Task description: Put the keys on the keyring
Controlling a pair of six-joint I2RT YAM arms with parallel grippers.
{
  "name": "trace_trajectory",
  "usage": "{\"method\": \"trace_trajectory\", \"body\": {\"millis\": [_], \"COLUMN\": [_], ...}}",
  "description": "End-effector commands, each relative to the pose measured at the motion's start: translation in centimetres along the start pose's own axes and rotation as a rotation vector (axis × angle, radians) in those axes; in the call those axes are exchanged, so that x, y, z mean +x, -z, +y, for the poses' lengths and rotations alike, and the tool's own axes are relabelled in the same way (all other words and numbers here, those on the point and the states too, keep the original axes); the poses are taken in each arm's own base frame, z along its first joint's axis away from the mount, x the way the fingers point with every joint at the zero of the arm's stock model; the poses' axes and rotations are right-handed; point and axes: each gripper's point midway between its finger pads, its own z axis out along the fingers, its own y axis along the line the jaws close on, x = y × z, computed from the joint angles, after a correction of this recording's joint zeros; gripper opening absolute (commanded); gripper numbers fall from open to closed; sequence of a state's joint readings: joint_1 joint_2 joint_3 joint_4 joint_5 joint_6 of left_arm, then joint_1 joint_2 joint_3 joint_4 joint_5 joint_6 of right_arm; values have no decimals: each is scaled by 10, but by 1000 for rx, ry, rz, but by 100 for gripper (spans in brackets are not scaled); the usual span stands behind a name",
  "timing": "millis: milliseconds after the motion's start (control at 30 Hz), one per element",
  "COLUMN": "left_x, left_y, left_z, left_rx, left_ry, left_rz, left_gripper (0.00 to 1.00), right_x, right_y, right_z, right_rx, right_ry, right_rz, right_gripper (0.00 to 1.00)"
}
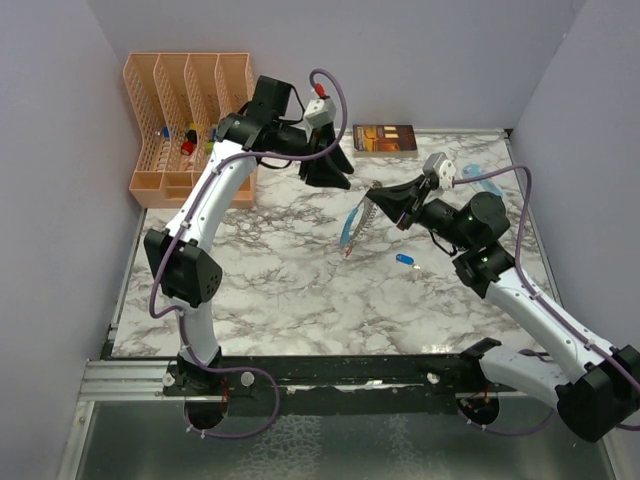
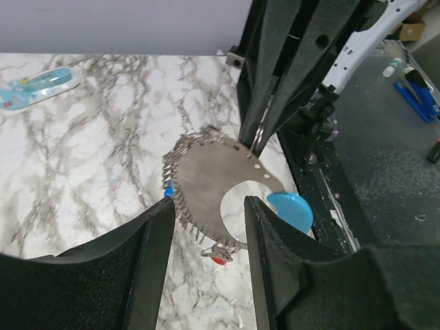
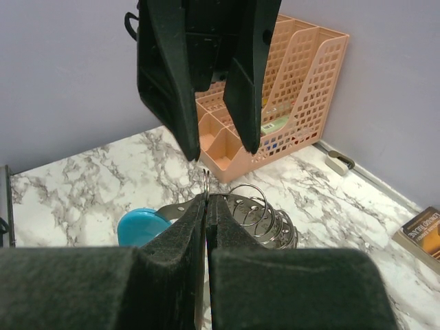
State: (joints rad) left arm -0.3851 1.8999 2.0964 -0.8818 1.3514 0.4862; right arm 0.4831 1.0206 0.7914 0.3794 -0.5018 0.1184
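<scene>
My right gripper (image 1: 376, 198) is shut on a ring of the keyring (image 1: 362, 213) and holds it above the table. The keyring is a grey metal plate (image 2: 206, 180) edged with several rings (image 3: 265, 212). A light-blue strap (image 1: 348, 228) hangs from it. The red key (image 2: 218, 258) hangs from a ring at its lower edge. The dark blue key (image 1: 405, 260) lies on the marble. My left gripper (image 1: 327, 170) is open and empty, just behind and above the keyring, with its fingers (image 2: 155, 234) on either side of the plate in its wrist view.
An orange mesh organizer (image 1: 190, 120) stands at the back left. A book (image 1: 385, 138) lies at the back edge. A pale-blue see-through object (image 1: 470, 172) lies at the back right. Grey walls close in the left, right and back.
</scene>
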Motion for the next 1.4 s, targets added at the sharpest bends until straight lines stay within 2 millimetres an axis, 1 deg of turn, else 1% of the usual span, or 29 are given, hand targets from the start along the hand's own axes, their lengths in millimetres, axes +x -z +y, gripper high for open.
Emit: {"method": "trace_trajectory", "body": {"millis": [0, 100, 267, 367, 567, 633, 867, 1000, 1067, 1167, 1200, 1233, 1267, 1300, 1367], "left_x": [-12, -14, -16, -15, -13, -14, -16, -15, -13, -8, -6, -5, -4, -3, -1], "left_y": [-25, -33, -35, -36, -36, -37, -37, -36, -36, -34, -33, -32, -31, -30, -29], "left_z": [-41, -46, -47, -48, -46, -47, -47, -44, -42, -39, -38, -38, -38, -38, -37], "left_rx": [135, 165, 169, 172, 166, 170, 173, 144, 126, 93, 84, 75, 67, 61, 49], "left_ry": [-42, -47, -50, -48, -49, -48, -56, -63, -62, -75, -81, -92, -98, -105, -116], "left_rz": [-22, -22, -22, -20, -17, -18, -22, -4, 8, 38, 48, 57, 66, 74, 91], "left_gripper": [48, 48, 47, 40, 21, 19, 0, 0, 0, 0, 0, 0, 0, 0, 0], "right_x": [-24, -23, -20, -19, -18, -19, -15, -9, -5, 0, 1, 1, 2, 2, 2], "right_y": [-4, -5, -4, -4, -5, -5, -4, -3, -1, 2, 3, 5, 6, 7, 8], "right_z": [-3, -3, -3, -2, -2, -1, 0, 2, 3, 4, 4, 4, 4, 3, 3], "right_rx": [4, 3, 3, 0, -5, -8, -11, -18, -20, -21, -19, -15, -11, -9, -10], "right_ry": [36, 37, 36, 34, 31, 31, 21, 6, -4, -2, 0, 1, 1, 6, 14], "right_rz": [-48, -45, -37, -33, -36, -36, -22, 2, 21, 58, 66, 73, 83, 89, 108], "right_gripper": [1, 1, 1, 1, 1, 1, 1, 2, 6, 24, 27, 33, 44, 48, 48]}}
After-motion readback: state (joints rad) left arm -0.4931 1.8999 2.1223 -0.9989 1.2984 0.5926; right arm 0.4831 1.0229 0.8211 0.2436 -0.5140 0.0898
